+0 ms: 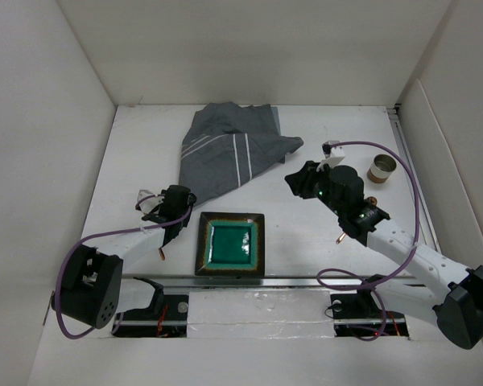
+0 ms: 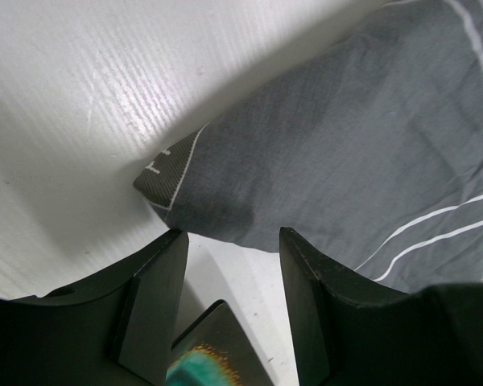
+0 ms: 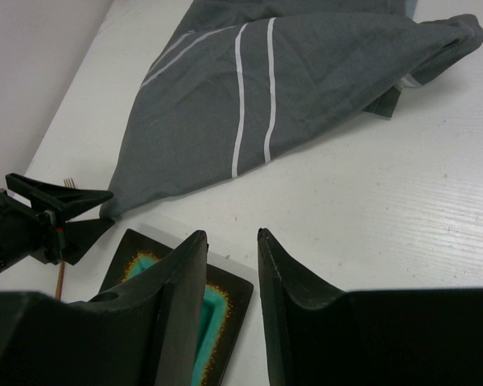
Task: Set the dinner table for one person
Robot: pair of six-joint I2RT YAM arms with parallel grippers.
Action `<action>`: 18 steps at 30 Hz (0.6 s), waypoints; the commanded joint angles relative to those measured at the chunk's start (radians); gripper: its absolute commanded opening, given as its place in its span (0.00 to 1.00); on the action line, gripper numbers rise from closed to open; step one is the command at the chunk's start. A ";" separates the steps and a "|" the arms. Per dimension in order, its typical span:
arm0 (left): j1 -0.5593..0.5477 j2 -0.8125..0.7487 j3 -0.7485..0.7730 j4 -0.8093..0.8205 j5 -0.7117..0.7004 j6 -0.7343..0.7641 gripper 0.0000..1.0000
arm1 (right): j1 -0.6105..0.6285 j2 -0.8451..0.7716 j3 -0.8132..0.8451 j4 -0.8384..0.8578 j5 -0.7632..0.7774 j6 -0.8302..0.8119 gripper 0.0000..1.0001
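The dinner table point(image 1: 137, 145) is a large white tabletop. A square dark plate with a teal centre point(image 1: 231, 244) lies near its front edge. My left gripper point(image 1: 187, 201) is open and empty, just left of the plate's far left corner. In the left wrist view its tips point(image 2: 232, 237) stand over the plate corner point(image 2: 213, 350), facing the grey striped cloth's near corner point(image 2: 173, 173). My right gripper point(image 1: 296, 180) is open and empty, above the table right of the plate. In the right wrist view it point(image 3: 230, 235) faces the cloth point(image 3: 249, 96) and the plate point(image 3: 217, 322).
The crumpled grey striped cloth point(image 1: 233, 149) lies at the back centre. A small brown cup point(image 1: 381, 168) stands at the right. Copper-coloured cutlery pieces lie under the left arm point(image 1: 163, 248) and beside the right arm point(image 1: 342, 235). White walls enclose the table.
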 commanded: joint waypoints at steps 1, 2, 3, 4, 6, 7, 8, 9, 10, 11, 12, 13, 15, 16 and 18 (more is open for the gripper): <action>0.003 0.010 -0.017 0.069 -0.066 -0.055 0.45 | 0.015 0.009 -0.002 0.066 -0.026 -0.014 0.39; 0.003 0.024 -0.017 0.074 -0.083 -0.061 0.45 | 0.015 0.016 -0.001 0.066 -0.026 -0.014 0.39; 0.003 0.029 -0.020 0.089 -0.089 -0.068 0.44 | 0.015 0.018 -0.001 0.064 -0.023 -0.013 0.40; 0.003 0.030 -0.023 0.100 -0.092 -0.070 0.41 | 0.015 0.023 -0.001 0.063 -0.014 -0.014 0.41; 0.003 0.026 -0.035 0.132 -0.093 -0.069 0.36 | 0.015 0.029 -0.005 0.074 0.023 -0.005 0.44; 0.003 0.020 -0.047 0.144 -0.095 -0.061 0.32 | 0.015 0.030 -0.002 0.077 0.032 0.003 0.47; 0.003 0.005 -0.052 0.152 -0.103 -0.056 0.30 | 0.004 0.035 0.001 0.080 0.049 0.016 0.49; 0.003 -0.005 -0.057 0.149 -0.109 -0.053 0.27 | 0.004 0.046 0.004 0.083 0.058 0.027 0.51; 0.003 -0.015 -0.058 0.147 -0.116 -0.035 0.24 | -0.013 0.053 0.004 0.089 0.058 0.053 0.54; 0.003 -0.040 -0.061 0.147 -0.133 -0.023 0.22 | -0.023 0.066 0.004 0.112 0.057 0.067 0.56; 0.003 -0.049 -0.061 0.137 -0.145 -0.015 0.20 | -0.046 0.093 0.004 0.124 0.053 0.079 0.57; 0.003 -0.074 -0.064 0.132 -0.162 0.005 0.17 | -0.079 0.124 0.013 0.138 0.041 0.113 0.58; 0.003 -0.097 -0.069 0.127 -0.179 0.020 0.16 | -0.115 0.141 0.022 0.152 0.021 0.125 0.59; 0.003 -0.107 -0.083 0.133 -0.182 0.026 0.16 | -0.134 0.173 0.027 0.166 0.000 0.148 0.59; 0.003 -0.111 -0.106 0.162 -0.173 0.030 0.24 | -0.178 0.207 0.041 0.213 -0.052 0.161 0.60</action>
